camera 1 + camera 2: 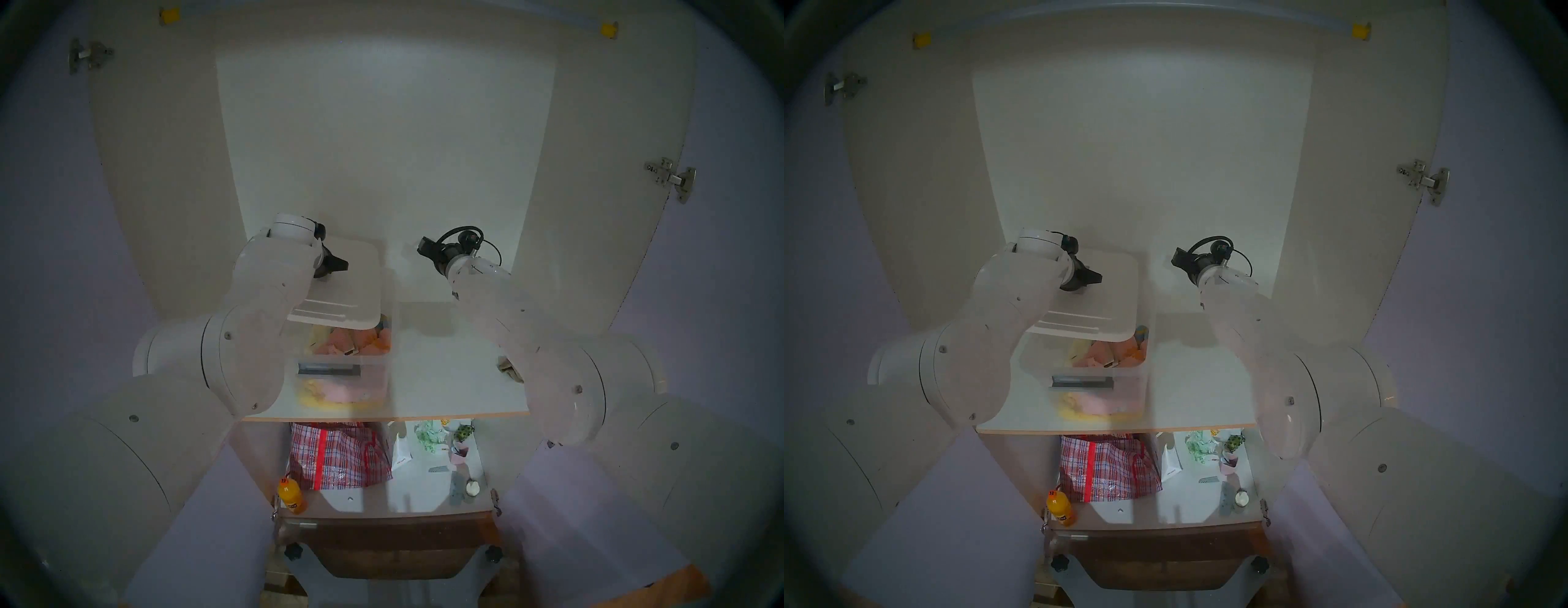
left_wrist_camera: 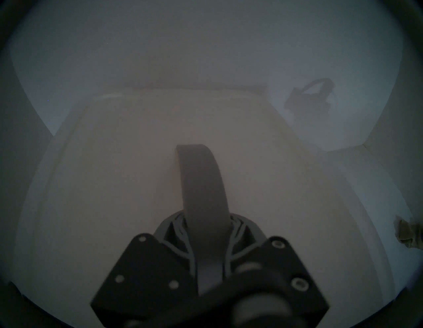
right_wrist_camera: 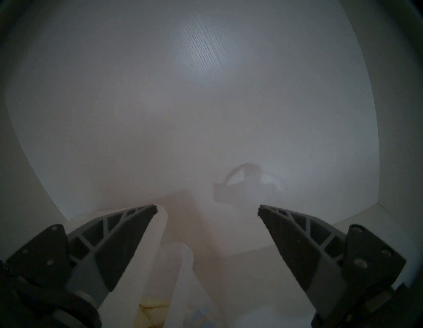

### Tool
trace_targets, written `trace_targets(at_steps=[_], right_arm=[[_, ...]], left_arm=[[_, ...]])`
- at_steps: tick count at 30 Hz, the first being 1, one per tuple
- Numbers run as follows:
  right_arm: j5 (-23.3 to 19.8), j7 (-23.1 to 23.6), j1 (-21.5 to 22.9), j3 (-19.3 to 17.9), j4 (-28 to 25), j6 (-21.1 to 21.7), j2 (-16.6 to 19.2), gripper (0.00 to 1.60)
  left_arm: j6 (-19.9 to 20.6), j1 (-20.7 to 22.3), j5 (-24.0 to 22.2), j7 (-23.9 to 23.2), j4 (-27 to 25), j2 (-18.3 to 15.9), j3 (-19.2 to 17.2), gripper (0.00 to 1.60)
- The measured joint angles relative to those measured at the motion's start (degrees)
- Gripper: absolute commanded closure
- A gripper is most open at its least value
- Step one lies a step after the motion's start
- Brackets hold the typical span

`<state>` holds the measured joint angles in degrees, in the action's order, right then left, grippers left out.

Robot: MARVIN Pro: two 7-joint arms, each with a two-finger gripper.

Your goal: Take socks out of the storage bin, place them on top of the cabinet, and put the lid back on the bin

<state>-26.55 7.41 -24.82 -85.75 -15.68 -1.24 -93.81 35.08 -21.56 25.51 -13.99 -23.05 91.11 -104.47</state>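
My left gripper [image 1: 336, 266] is shut on the grey strip handle [image 2: 201, 181] of the white lid [image 1: 348, 297]. It holds the lid tilted over the rear part of the clear storage bin [image 1: 339, 369]. The bin's front part is uncovered and shows pink, orange and yellow cloth. The bin stands on the cabinet's white shelf board [image 1: 445, 382]. The khaki socks [image 1: 509, 368] lie on that board at the right, mostly hidden behind my right arm; they also show in the left wrist view [image 2: 408, 233]. My right gripper [image 1: 424, 247] is open and empty, to the right of the lid near the back wall.
The lilac doors [image 1: 721, 297] stand open on both sides with metal hinges [image 1: 670, 176]. On the lower shelf lie a red-checked bag [image 1: 339, 454], an orange bottle [image 1: 292, 494] and small items [image 1: 460, 450]. The white back wall [image 3: 206, 91] is close ahead of the right gripper.
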Motion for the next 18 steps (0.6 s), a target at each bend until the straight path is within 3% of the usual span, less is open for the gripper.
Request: trace_targets(at_steps=[18], right_arm=[[0.0,0.0,-0.01,-0.03,0.03,0.0,-0.01,0.0]], left_arm=[[4.82,-4.62,-2.77,-3.65,-5.03,-0.59,-3.93,1.6]])
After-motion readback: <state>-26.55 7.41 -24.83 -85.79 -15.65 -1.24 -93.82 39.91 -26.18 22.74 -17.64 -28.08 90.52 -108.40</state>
